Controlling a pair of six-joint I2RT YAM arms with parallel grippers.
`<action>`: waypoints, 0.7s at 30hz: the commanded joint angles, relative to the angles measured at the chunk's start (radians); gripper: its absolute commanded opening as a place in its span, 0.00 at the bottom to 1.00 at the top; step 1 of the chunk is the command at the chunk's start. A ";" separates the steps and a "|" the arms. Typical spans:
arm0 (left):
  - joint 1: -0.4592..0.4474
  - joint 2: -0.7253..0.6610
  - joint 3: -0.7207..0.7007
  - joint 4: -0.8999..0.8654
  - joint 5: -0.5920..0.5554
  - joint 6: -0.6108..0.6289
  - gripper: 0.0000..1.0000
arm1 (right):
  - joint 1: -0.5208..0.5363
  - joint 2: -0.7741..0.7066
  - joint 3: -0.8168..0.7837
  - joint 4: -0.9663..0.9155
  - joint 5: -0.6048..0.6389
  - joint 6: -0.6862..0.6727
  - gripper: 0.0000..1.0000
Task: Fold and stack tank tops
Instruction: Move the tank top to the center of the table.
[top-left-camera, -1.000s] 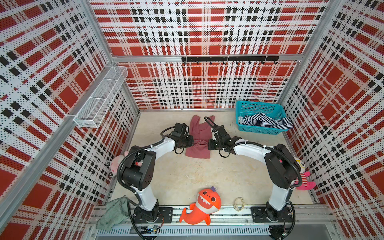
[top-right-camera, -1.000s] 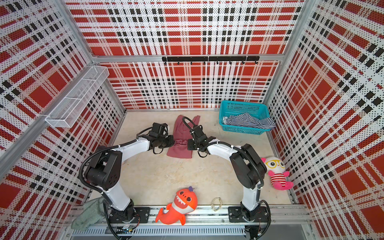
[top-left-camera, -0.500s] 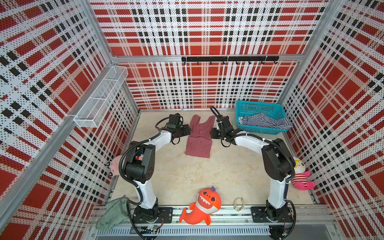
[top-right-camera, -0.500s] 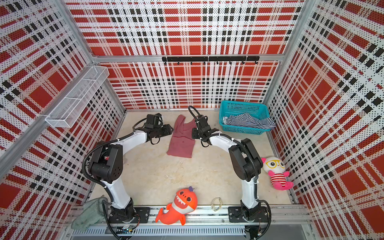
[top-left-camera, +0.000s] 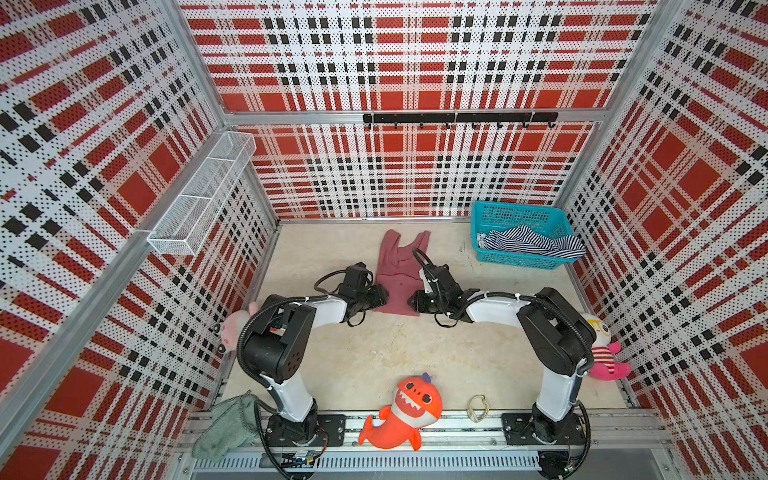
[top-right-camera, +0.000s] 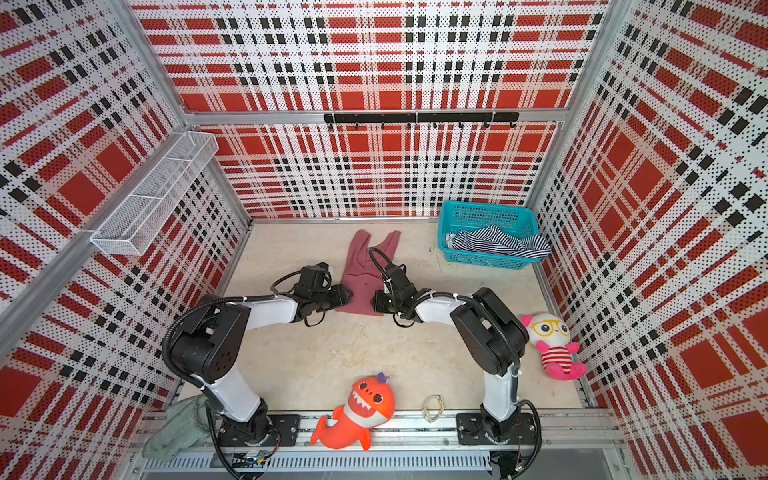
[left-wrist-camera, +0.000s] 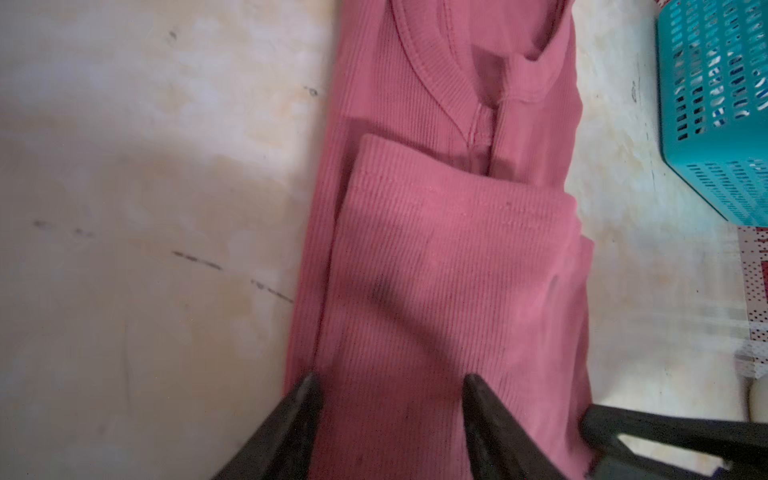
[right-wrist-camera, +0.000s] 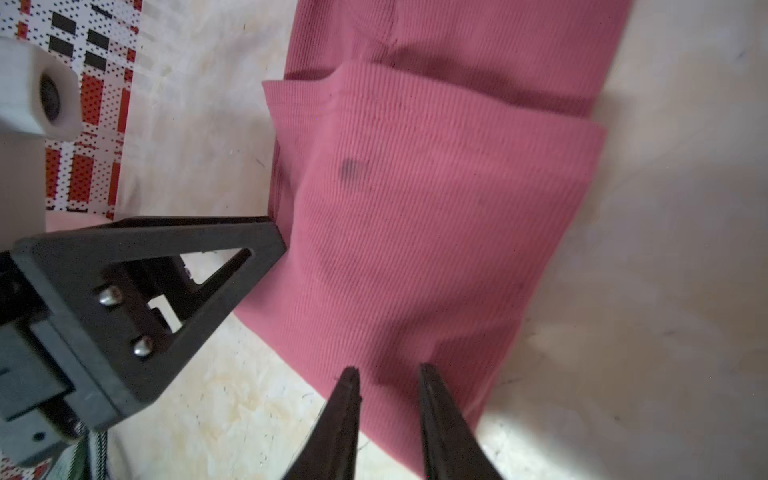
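The maroon top (top-left-camera: 399, 274) lies on the counter (top-left-camera: 374, 349) toward 12 o'clock, hem doubled over the body. The left pincer (left-wrist-camera: 390, 380) and right pincer (right-wrist-camera: 388, 370) flank its near edge, both released. The striped top (top-left-camera: 532, 245) lies crumpled in the basket (top-left-camera: 519, 210) at 2 o'clock, not yet folded. Stacking is left.

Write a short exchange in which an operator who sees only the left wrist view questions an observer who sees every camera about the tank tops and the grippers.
Operator: I can see only a corner of the teal basket. Where is the striped tank top?
Observer: Crumpled inside that basket, with part of it hanging over the rim, in both top views.
Operator: Is the right gripper clamped on the maroon tank top?
Observer: No. In the right wrist view its jaws stand slightly apart at the folded top's edge and hold nothing.
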 joint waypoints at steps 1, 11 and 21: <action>-0.044 -0.071 -0.120 -0.043 -0.001 -0.057 0.58 | 0.013 -0.028 -0.060 0.032 0.011 0.050 0.27; -0.049 -0.471 -0.238 -0.284 -0.050 -0.078 0.56 | 0.067 -0.366 -0.250 -0.121 0.039 0.074 0.32; 0.043 -0.339 -0.056 -0.181 -0.004 0.017 0.52 | -0.091 -0.324 -0.111 -0.182 0.005 -0.141 0.39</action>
